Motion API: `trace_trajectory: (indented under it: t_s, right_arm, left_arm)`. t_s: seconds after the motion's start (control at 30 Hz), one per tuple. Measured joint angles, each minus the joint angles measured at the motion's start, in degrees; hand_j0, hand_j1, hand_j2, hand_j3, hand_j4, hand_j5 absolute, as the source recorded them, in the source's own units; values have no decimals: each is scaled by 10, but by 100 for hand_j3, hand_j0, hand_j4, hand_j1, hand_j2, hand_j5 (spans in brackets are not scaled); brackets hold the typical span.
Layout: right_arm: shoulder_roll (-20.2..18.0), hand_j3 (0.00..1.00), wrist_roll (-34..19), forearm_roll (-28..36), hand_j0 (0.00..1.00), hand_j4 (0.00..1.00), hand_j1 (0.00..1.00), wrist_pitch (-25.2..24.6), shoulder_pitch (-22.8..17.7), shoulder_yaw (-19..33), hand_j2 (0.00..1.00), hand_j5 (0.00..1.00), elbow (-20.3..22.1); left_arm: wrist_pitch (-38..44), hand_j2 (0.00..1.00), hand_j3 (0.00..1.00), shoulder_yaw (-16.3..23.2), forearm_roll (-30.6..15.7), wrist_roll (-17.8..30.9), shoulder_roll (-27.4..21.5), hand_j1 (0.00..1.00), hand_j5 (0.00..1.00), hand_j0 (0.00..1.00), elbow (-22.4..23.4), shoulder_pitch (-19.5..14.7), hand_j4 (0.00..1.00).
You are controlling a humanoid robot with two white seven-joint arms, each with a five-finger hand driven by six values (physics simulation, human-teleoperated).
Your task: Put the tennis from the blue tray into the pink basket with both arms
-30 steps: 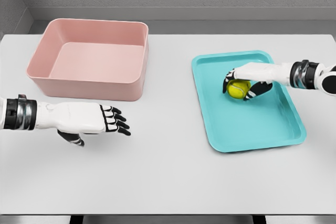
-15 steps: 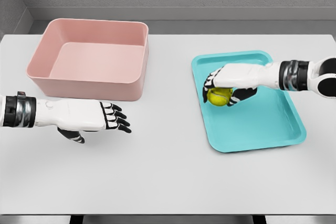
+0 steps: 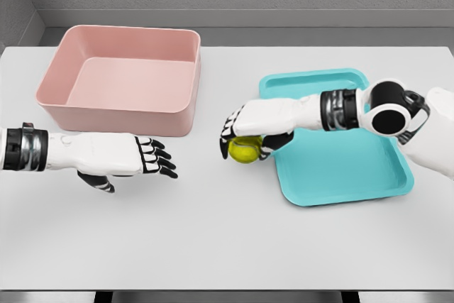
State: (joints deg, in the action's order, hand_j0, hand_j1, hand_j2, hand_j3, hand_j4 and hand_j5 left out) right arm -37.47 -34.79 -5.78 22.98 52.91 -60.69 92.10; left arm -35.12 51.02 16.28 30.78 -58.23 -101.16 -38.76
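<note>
Head view: you are seeing right hand (image 3: pixel 250 127) reaching in from right edge, fingers curling around tennis ball (image 3: pixel 245 150), gripping it from above. Ball is hanging at frame centre, over bare table (image 3: pixel 227 239), just left of blue tray (image 3: pixel 340 175) and right of pink basket (image 3: pixel 120 79). Basket is sitting in upper left of frame, tray at centre right. Left hand (image 3: pixel 131 157) is hovering at lower left, in front of basket, fingers stretched out, holding nothing.
</note>
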Motion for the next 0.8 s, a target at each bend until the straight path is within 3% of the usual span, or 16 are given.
trace_trajectory:
  t_s: [0.27,0.6,0.63,0.67,0.7,0.8]
  right_arm:
    - [69,54,1,0,54,54,54,-31,16,-54,54,54,-20]
    - [88,54,7,0,54,54,54,-41,16,-87,54,54,-45]
    - [88,58,7,0,58,58,58,-41,17,-87,58,58,-45]
    - [88,83,6,0,83,83,83,-41,20,-87,83,83,-45]
    - [88,100,6,0,100,100,100,-41,21,-86,100,100,-45]
    - [86,100,6,1,100,100,100,-38,23,-81,100,100,-43]
  left_arm:
    - [0,100,100,0,-2,0,0,100,100,100,0,0,100]
    - [0,100,100,1,-2,0,-1,100,100,100,0,1,100]
    - [0,100,100,1,-2,0,-1,100,100,100,0,1,100]
    - [0,100,100,1,-2,0,-2,100,100,100,0,1,100]
    - [0,100,100,1,-2,0,-2,100,100,100,0,1,100]
    - [0,100,100,0,-2,0,-2,100,100,100,0,1,100]
